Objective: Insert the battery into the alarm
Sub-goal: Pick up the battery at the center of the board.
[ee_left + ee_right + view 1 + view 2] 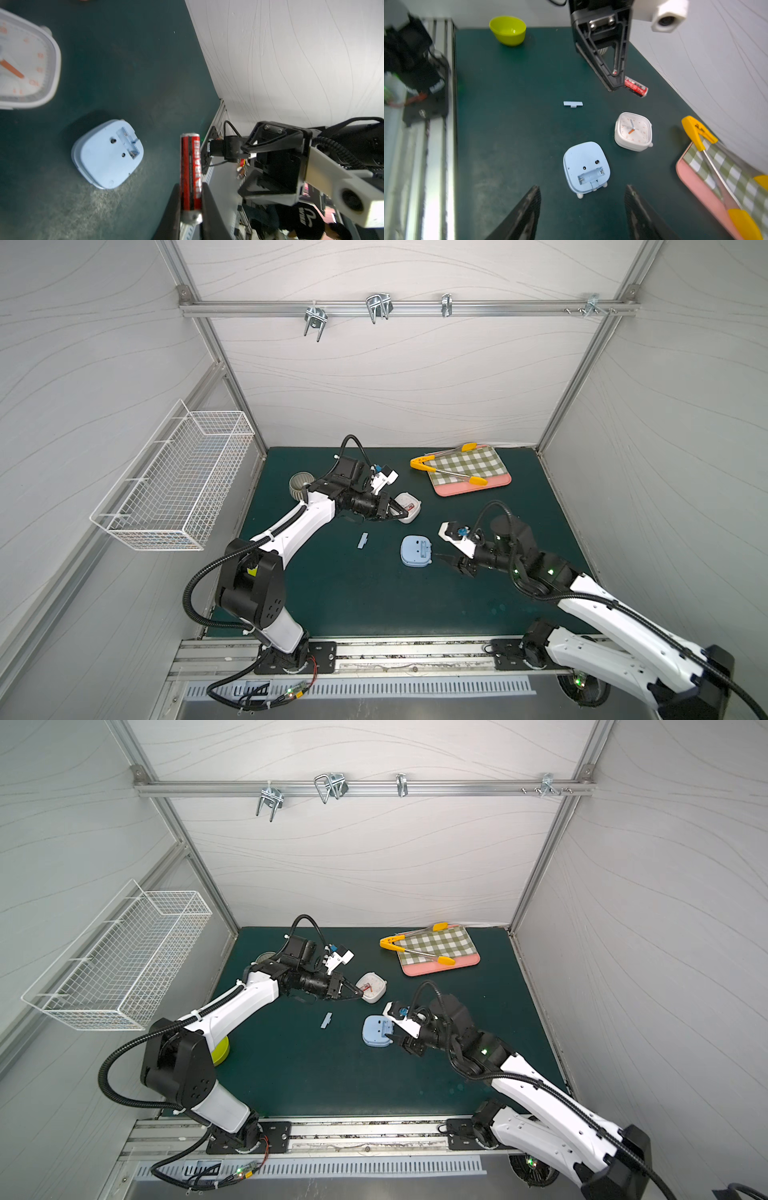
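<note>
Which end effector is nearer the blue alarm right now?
Right. The right end effector sits open just beside the blue alarm; the left end effector, shut on the battery, is farther off by the white clock.

Two clocks (586, 166) (633, 131), one battery (190, 172), one cover (573, 104), one tongs (419, 462), one bowl (507, 31).

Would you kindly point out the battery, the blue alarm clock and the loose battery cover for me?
battery (190, 172): left wrist view, on its red label, mid-body.
blue alarm clock (586, 166): right wrist view, on its back panel, beside the open compartment.
battery cover (573, 103): right wrist view, middle of its flat strip.
</note>
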{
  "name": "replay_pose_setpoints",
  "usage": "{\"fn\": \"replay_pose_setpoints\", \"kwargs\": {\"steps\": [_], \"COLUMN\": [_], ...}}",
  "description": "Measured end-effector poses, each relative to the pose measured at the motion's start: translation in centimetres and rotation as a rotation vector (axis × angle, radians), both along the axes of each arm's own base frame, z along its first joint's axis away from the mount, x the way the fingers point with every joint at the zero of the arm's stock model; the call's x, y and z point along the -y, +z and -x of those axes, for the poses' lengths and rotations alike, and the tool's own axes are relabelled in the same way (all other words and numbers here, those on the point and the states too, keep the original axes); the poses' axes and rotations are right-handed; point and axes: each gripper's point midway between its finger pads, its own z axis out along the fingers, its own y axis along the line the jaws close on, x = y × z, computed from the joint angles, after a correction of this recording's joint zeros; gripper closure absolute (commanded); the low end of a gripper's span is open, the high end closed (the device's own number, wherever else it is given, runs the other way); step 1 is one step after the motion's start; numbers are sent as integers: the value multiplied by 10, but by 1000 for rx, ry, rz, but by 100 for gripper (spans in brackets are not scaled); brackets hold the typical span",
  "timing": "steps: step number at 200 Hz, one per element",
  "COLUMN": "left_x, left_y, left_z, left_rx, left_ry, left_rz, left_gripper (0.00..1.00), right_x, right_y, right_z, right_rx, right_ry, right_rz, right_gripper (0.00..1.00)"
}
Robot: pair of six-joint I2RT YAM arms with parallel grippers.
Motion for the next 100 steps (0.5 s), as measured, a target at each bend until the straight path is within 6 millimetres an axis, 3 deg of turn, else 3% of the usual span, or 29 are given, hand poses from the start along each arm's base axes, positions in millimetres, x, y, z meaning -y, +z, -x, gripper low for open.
{"fn": "replay_pose_setpoints", "kwargs": {"steps": [23, 67, 100], "left_x": [-3, -7, -8], "left_y": [-3, -9, -4], "left_z": [19, 46, 55], "left_rx": [-55, -143, -165], "left_ry": [-56, -113, -131], "left_rz": [5, 36, 64], "left_gripper": [88, 87, 87], "right_x": [-11, -31, -44], "right_y": [-2, 14, 14], "right_z": [-7, -22, -28], "right_rx": [106, 240, 277], "right_ry": [85, 200, 272], "right_rz": [101, 184, 237], "right_gripper": [35, 44, 50]}}
